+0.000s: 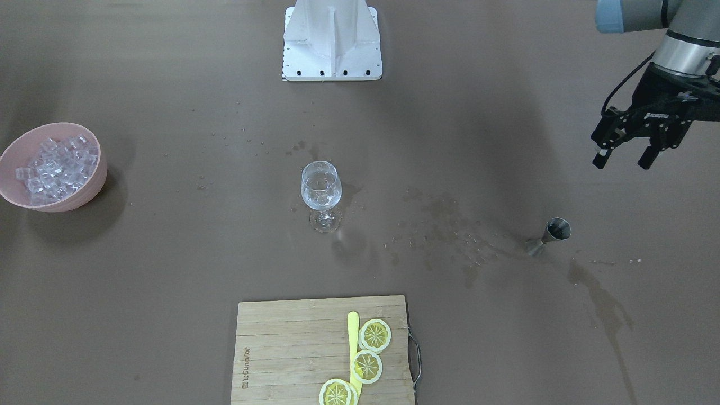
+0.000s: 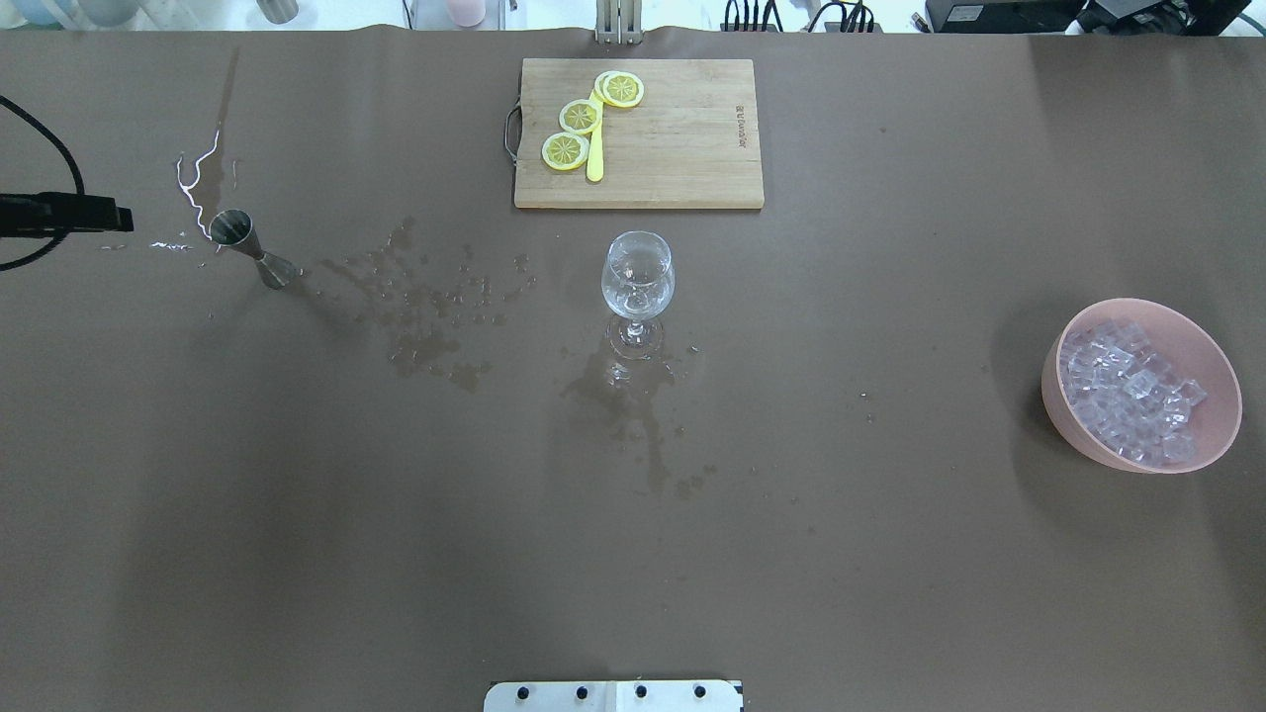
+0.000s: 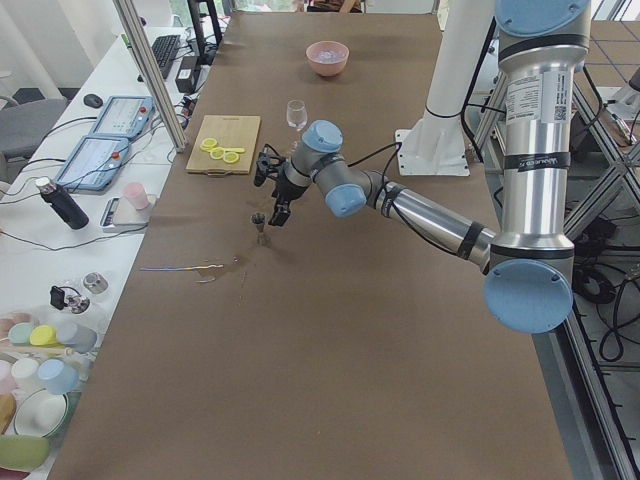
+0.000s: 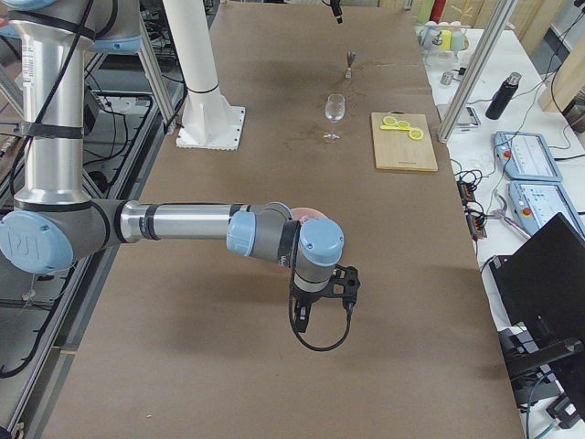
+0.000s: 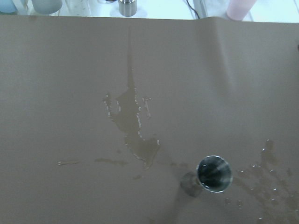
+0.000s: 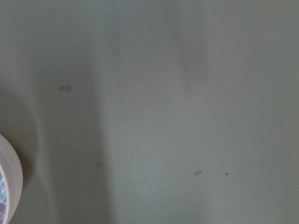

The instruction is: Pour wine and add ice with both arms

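The ice [image 1: 56,164] is a heap of clear cubes in a pink bowl [image 1: 97,183], which also shows in the overhead view [image 2: 1073,433]. A stemmed wine glass [image 1: 321,190] stands mid-table with something clear in its bowl. A steel jigger [image 1: 550,235] stands upright by a wet spill. My left gripper [image 1: 622,162] hangs open and empty above the table, behind and beside the jigger. My right gripper [image 4: 324,291] shows only in the exterior right view, well above bare table near the bowl. I cannot tell whether it is open or shut.
A wooden cutting board [image 1: 281,349] with lemon slices [image 1: 374,335] and a yellow knife lies at the operators' edge. The white stand [image 1: 332,39] is at the robot's side. Wet patches [image 2: 425,307] spread between jigger and glass.
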`<act>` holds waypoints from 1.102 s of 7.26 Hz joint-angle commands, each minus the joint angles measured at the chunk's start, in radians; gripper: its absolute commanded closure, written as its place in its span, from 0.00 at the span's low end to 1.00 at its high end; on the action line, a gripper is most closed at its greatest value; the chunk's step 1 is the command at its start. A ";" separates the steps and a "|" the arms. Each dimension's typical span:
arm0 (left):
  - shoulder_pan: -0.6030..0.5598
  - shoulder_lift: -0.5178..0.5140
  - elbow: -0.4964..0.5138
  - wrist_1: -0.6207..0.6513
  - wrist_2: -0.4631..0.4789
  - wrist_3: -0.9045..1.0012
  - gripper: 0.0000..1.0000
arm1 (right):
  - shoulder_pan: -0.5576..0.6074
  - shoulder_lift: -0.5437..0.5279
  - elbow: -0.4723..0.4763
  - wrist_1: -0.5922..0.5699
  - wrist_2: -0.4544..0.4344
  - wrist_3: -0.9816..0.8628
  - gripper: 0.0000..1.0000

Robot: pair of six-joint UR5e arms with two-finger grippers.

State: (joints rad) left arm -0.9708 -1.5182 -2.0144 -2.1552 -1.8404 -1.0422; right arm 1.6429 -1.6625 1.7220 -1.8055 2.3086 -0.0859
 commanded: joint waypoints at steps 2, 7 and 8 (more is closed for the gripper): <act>0.280 0.016 -0.001 -0.045 0.417 -0.214 0.03 | 0.000 -0.003 -0.001 0.000 0.000 0.000 0.00; 0.536 -0.035 0.156 -0.034 0.896 -0.364 0.03 | 0.000 -0.003 -0.004 -0.002 0.000 0.002 0.00; 0.541 -0.084 0.214 -0.034 0.924 -0.393 0.03 | 0.000 -0.003 -0.004 0.000 -0.002 0.002 0.00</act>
State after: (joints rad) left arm -0.4515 -1.5501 -1.8678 -2.1896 -0.9778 -1.4022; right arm 1.6429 -1.6659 1.7187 -1.8061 2.3083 -0.0844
